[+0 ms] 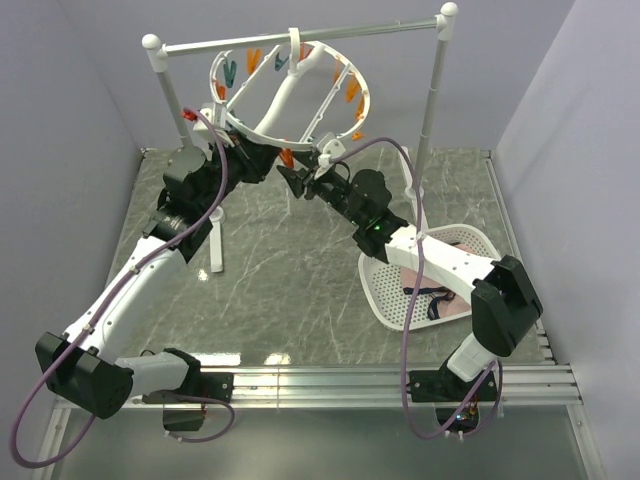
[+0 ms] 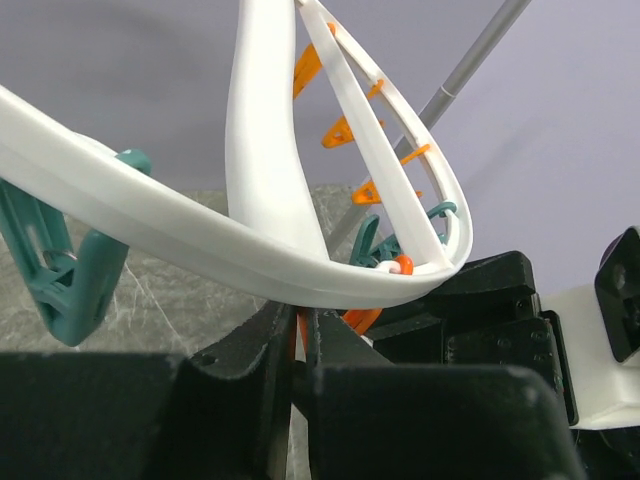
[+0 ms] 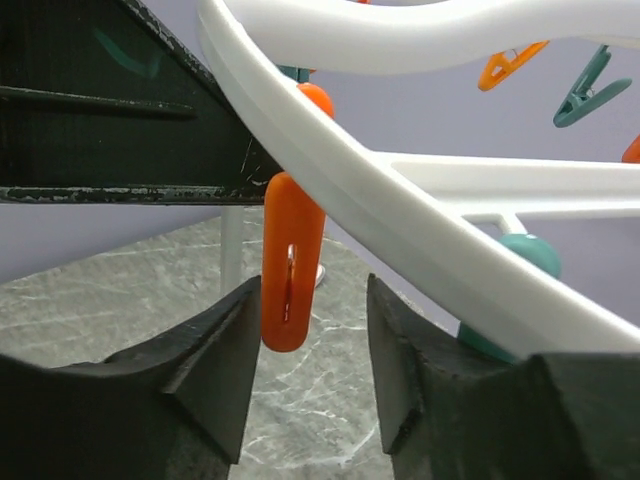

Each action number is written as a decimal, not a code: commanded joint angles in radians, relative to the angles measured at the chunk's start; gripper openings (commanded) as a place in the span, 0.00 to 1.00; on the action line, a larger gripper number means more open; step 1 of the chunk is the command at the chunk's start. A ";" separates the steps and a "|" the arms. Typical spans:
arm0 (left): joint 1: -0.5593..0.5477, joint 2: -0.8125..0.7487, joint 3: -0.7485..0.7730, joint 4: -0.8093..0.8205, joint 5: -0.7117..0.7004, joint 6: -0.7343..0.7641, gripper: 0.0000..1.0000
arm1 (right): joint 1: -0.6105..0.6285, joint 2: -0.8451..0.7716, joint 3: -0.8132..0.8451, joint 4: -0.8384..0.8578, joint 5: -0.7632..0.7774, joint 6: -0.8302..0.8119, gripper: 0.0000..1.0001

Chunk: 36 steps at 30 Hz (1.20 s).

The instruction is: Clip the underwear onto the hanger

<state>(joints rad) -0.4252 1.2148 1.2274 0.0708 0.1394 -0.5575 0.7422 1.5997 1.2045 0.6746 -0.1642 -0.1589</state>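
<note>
On the near right of the marbled worktop [image 1: 290,290] a white perforated basket [image 1: 385,300] holds the underwear [image 1: 445,300], pale pink with dark edging. It lies loose inside, partly under the right arm [image 1: 450,258], and no claw touches it. Further in, both arms reach up to the lower rim of the hanger [image 1: 262,130], a white spoked ring hanging tilted from the rail stand [image 1: 300,38]. The left claw [image 2: 302,318] sits right under that rim, its jaws only a thin slit apart with a sliver of orange showing in the slit; whether it pinches the rim or a clip I cannot tell. A teal clip [image 2: 60,280] dangles just beside it. The right claw [image 3: 310,300] faces it from the other side, jaws apart. It straddles an orange clip [image 3: 292,250] that hangs from the rim right up against one finger, with a gap only on the other side. Beyond, other clips [image 1: 252,60], orange and teal, hang around the far rim under the stand's bar.
</note>
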 commanded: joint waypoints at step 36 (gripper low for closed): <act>0.034 -0.032 0.112 -0.068 0.201 -0.041 0.70 | -0.009 -0.092 0.181 -0.291 -0.080 0.144 0.00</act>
<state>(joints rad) -0.3920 1.1774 1.2835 0.0063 0.3637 -0.5507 0.7387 1.5455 1.3373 0.4026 -0.2520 -0.0418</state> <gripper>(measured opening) 0.710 0.245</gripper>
